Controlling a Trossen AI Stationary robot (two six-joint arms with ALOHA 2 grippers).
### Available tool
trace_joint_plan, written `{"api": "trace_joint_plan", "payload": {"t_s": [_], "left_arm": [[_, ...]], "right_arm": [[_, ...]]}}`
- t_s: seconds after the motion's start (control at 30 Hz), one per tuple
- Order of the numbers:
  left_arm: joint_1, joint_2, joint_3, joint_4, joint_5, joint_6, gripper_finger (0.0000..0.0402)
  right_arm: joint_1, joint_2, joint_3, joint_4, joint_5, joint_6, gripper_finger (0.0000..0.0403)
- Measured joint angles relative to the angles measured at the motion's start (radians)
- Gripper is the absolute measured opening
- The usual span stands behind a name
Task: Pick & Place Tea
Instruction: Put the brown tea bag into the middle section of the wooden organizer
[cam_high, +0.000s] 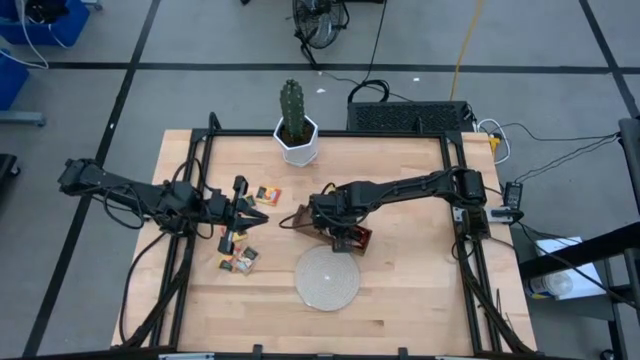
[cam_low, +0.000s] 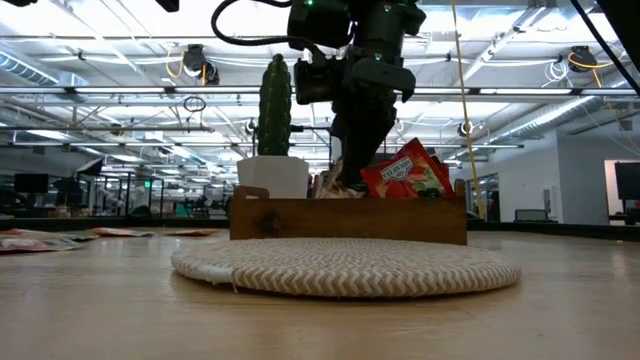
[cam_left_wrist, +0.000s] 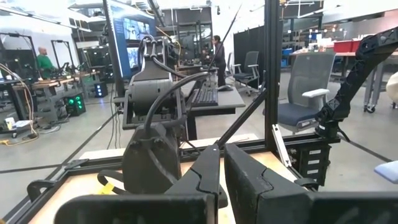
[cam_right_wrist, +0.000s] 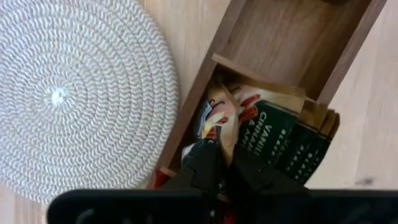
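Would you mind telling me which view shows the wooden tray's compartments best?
The right wrist view: it looks straight down into the wooden tray, showing one bare compartment and one packed with tea sachets. The high view has it mostly under the arm; the low view shows one side wall.

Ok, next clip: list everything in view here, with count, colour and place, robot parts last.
Wooden tray: one, brown, mid-table just behind the woven disc; one compartment bare, the next packed with sachets.
Tea sachets in tray: several, dark green, red and orange-yellow; exact count unclear.
Loose tea sachets: a few, red and orange-yellow, on the table's left half near the left gripper.
Woven disc: one, pale, round, front centre of the table.
Cactus: one, green, in a white pot at the table's back edge.
Table: one, light wood.
Left gripper: shut, over the table's left half, holding nothing visible.
Right gripper: down in the tray's filled compartment, fingers close together among the sachets.
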Motion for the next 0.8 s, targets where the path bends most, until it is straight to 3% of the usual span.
{"api": "trace_joint_plan", "payload": {"t_s": [0.5,0.67,0.8], "left_arm": [[0.0,0.0,0.0,-0.001,0.0,-0.005,0.0031],[0.0,0.0,0.0,-0.006,0.0,-0.006,0.0031],[0.0,0.0,0.001,-0.013,0.0,-0.003,0.0031]], "right_arm": [[0.0,-0.003,0.0,0.134,0.011,0.005,0.0092],[0.004,-0.036,-0.001,0.168,0.107,-0.023,0.0099],[0.021,-0.097,-0.001,0.196,0.106,-0.045,0.0085]]}}
